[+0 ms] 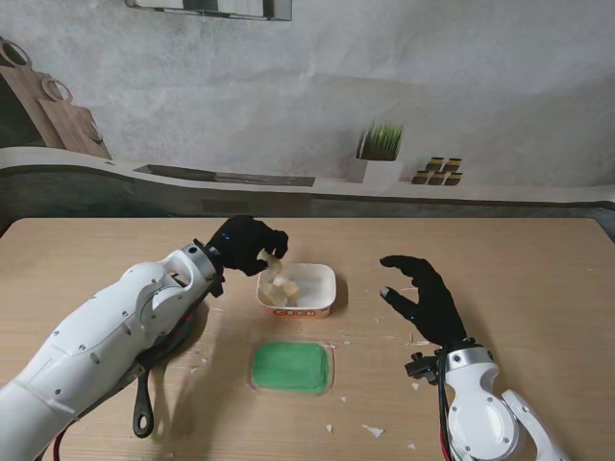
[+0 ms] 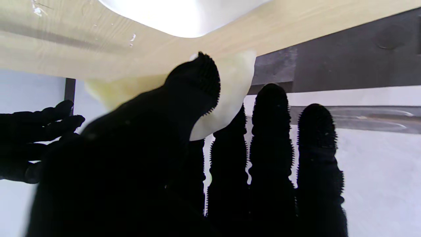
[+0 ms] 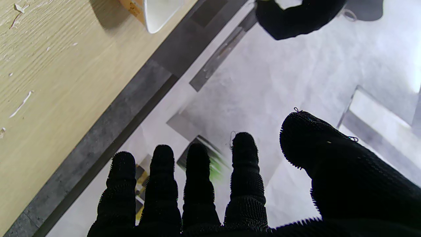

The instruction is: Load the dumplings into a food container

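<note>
A white food container (image 1: 317, 279) with an orange band stands mid-table and holds a few pale dumplings (image 1: 286, 290). My left hand (image 1: 248, 244) hovers at its left rim, shut on a dumpling (image 1: 277, 261). In the left wrist view that pale dumpling (image 2: 235, 82) is pinched between thumb and fingers (image 2: 197, 82), with the container (image 2: 184, 16) beyond it. My right hand (image 1: 428, 296) is open to the right of the container, fingers spread and holding nothing. The right wrist view shows its spread fingers (image 3: 197, 184) and a corner of the container (image 3: 154, 13).
A green lid (image 1: 291, 367) lies on the table nearer to me than the container. A black skillet (image 1: 146, 403) sits under my left arm, handle toward me. White crumbs (image 1: 373, 431) are scattered on the wood.
</note>
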{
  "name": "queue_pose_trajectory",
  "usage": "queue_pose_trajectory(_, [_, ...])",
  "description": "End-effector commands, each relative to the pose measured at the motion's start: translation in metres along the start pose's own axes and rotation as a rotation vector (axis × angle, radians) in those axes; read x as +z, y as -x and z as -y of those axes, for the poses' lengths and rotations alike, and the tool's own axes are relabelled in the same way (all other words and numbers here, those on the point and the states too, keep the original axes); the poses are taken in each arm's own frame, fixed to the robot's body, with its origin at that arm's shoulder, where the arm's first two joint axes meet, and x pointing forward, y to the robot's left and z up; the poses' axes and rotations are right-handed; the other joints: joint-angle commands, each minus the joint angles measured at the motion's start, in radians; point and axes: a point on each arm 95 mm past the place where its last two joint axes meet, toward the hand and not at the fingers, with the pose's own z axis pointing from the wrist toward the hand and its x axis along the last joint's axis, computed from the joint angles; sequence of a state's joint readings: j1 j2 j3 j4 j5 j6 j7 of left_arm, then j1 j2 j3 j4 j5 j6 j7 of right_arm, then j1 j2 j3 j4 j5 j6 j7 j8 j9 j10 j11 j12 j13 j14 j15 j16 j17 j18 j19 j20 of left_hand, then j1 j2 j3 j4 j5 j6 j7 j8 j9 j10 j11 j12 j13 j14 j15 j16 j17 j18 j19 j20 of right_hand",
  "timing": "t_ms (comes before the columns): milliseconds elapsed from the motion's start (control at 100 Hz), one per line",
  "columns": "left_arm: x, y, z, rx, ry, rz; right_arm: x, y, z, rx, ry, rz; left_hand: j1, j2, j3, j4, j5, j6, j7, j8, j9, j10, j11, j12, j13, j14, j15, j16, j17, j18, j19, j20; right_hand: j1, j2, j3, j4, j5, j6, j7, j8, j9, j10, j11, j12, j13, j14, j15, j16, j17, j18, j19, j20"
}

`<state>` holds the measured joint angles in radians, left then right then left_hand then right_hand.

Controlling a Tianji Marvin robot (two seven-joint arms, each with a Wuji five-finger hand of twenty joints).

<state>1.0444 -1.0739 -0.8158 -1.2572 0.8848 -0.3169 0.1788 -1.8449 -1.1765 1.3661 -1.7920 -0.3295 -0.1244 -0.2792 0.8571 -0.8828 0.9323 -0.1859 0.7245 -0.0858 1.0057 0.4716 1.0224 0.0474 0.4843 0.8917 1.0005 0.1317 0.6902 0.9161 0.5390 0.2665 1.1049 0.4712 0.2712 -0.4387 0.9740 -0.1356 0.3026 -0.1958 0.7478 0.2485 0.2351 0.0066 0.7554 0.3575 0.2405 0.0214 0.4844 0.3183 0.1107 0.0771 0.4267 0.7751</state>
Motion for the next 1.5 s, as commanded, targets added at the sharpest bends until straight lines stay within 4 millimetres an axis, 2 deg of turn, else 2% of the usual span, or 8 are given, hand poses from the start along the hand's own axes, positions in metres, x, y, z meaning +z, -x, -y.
queue_pose_trajectory(0, [0.014, -0.014, -0.001, -0.019, -0.004, -0.02, -0.002, -0.002, 0.003, 0.015, -0.008, -0.003, 0.058, 0.03, 0.084, 0.065, 0.085, 0.0, 0.086, 0.057, 0.034, 0.003, -0.001, 0.018, 0.032, 0.018, -0.007, 0.025, -0.001, 0.021, 0.045, -0.008, -0.006, 0.011, 0.015, -0.002, 0.004, -0.022, -0.003, 0.012, 0.003, 0.004, 0.02, 0.007, 0.014, 0.001, 0.01, 0.012, 0.003, 0.004, 0.012, 0.012])
queue_pose_trajectory(840, [0.059, -0.046, -0.055, -0.094, 0.052, -0.049, -0.002, -0.002, 0.006, 0.02, -0.013, 0.009, 0.053, 0.056, 0.047, 0.052, 0.04, 0.02, 0.07, -0.005, -0.024, 0.006, -0.004, -0.009, -0.035, 0.01, -0.013, -0.002, -0.059, -0.027, 0.041, 0.004, -0.006, 0.011, 0.014, -0.002, 0.003, -0.019, -0.004, 0.012, 0.003, 0.004, 0.021, 0.008, 0.011, 0.001, 0.009, 0.011, 0.001, 0.003, 0.011, 0.011])
queue_pose_trajectory(890, [0.059, -0.046, -0.057, -0.097, 0.063, -0.049, -0.003, -0.002, 0.005, 0.019, -0.012, 0.009, 0.039, 0.051, 0.042, 0.051, 0.019, 0.041, 0.047, -0.029, -0.05, 0.015, -0.011, -0.021, -0.067, 0.013, -0.013, -0.01, -0.081, -0.037, 0.038, 0.008, -0.007, 0.01, 0.014, -0.002, 0.003, -0.02, -0.004, 0.012, 0.002, 0.005, 0.02, 0.007, 0.011, 0.001, 0.009, 0.011, 0.001, 0.003, 0.011, 0.011])
queue_pose_trajectory(990, [0.058, -0.044, -0.058, -0.07, 0.093, -0.062, -0.003, -0.002, 0.005, 0.018, -0.008, 0.006, -0.089, 0.088, 0.116, 0.076, -0.051, 0.125, -0.135, -0.047, -0.289, 0.035, 0.168, -0.282, -0.229, 0.012, -0.001, -0.164, -0.189, -0.051, -0.008, 0.041, -0.006, 0.01, 0.016, -0.001, 0.004, -0.019, -0.003, 0.013, 0.004, 0.005, 0.021, 0.007, 0.013, 0.001, 0.01, 0.011, 0.002, 0.004, 0.012, 0.012])
queue_pose_trajectory(1010, [0.057, -0.043, -0.058, -0.061, 0.098, -0.066, -0.003, -0.002, 0.005, 0.018, -0.007, 0.006, -0.121, 0.109, 0.127, 0.111, -0.074, 0.15, -0.189, -0.026, -0.33, 0.041, 0.167, -0.326, -0.27, 0.017, -0.012, -0.195, -0.22, -0.047, -0.022, 0.044, -0.006, 0.01, 0.016, -0.001, 0.004, -0.019, -0.004, 0.013, 0.003, 0.005, 0.02, 0.007, 0.012, 0.002, 0.01, 0.011, 0.001, 0.004, 0.012, 0.012])
queue_pose_trajectory(1080, [0.056, -0.042, -0.058, -0.032, 0.116, -0.074, -0.002, -0.002, 0.005, 0.019, -0.007, 0.007, -0.16, 0.105, 0.119, 0.108, -0.149, 0.179, -0.317, -0.055, -0.435, 0.057, 0.118, -0.379, -0.389, 0.044, -0.056, -0.235, -0.323, -0.034, -0.057, 0.046, -0.006, 0.01, 0.016, -0.001, 0.002, -0.018, -0.004, 0.013, 0.002, 0.004, 0.02, 0.007, 0.011, 0.002, 0.009, 0.011, 0.001, 0.002, 0.011, 0.011])
queue_pose_trajectory(1290, [0.048, -0.037, -0.049, 0.042, 0.143, -0.102, -0.003, -0.002, 0.006, 0.019, -0.013, 0.01, -0.214, 0.11, 0.089, 0.099, -0.289, 0.152, -0.431, -0.099, -0.631, 0.072, 0.019, -0.481, -0.609, 0.062, -0.161, -0.346, -0.488, -0.028, -0.134, 0.028, -0.004, 0.009, 0.016, -0.001, 0.002, -0.015, -0.003, 0.013, 0.001, 0.005, 0.021, 0.008, 0.011, 0.002, 0.01, 0.011, 0.001, 0.002, 0.011, 0.011])
queue_pose_trajectory(1490, [0.008, -0.031, -0.017, 0.123, 0.077, -0.109, -0.003, -0.004, 0.01, 0.008, -0.031, 0.016, -0.343, 0.261, -0.047, 0.11, -0.332, 0.139, -0.394, -0.082, -0.699, 0.054, 0.022, -0.481, -0.713, 0.068, -0.181, -0.366, -0.579, 0.005, -0.189, -0.005, -0.005, 0.006, 0.015, -0.001, 0.0, -0.003, 0.004, 0.016, 0.003, 0.006, 0.025, 0.01, 0.009, -0.001, 0.011, 0.012, -0.001, 0.0, 0.011, 0.012])
